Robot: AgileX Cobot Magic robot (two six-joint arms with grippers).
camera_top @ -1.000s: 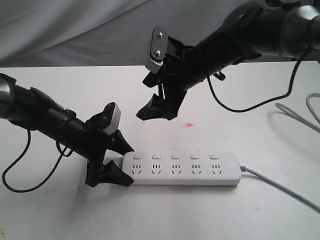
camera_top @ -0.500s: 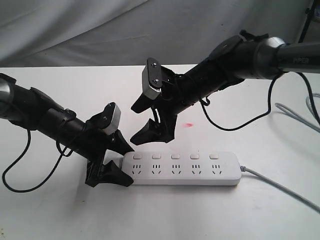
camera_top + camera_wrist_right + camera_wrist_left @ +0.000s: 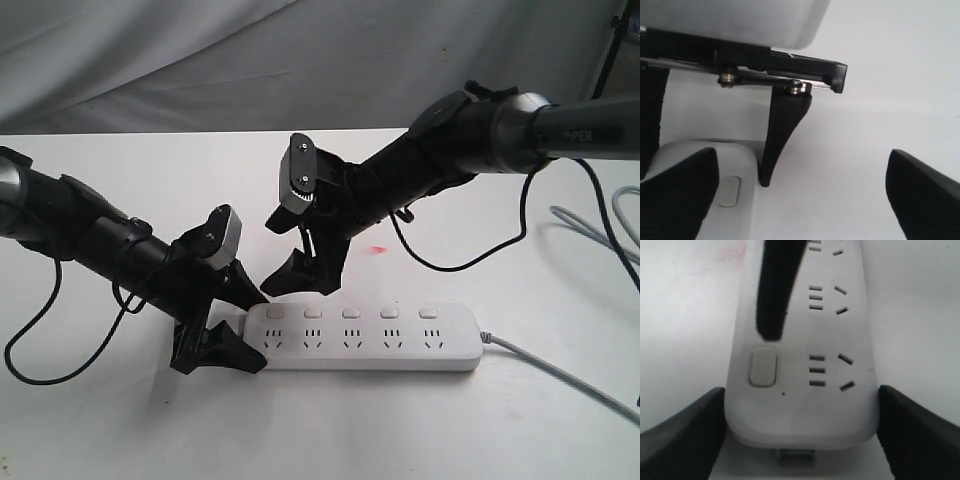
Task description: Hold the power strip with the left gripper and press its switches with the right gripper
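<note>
The white power strip (image 3: 365, 340) lies flat on the white table, its row of switches (image 3: 350, 312) along the far edge. My left gripper (image 3: 253, 327) is shut on the strip's left end, one black jaw against each long side. The left wrist view shows the power strip (image 3: 805, 405) pinched between the jaws of the left gripper (image 3: 800, 440). The right gripper (image 3: 280, 254) is open and hangs just above the leftmost switch (image 3: 276, 313). One of its fingers (image 3: 774, 290) ends just short of that switch (image 3: 763, 368). In the right wrist view the right gripper (image 3: 800, 200) holds nothing.
The strip's grey cord (image 3: 560, 375) runs off to the right front. Another grey cable (image 3: 600, 225) loops at the right edge. A small red mark (image 3: 377, 249) sits on the table behind the strip. Grey cloth (image 3: 150, 60) hangs at the back.
The right gripper has come down and to the left, from well above the table to just over the strip's left end. The left gripper and the strip have not moved.
</note>
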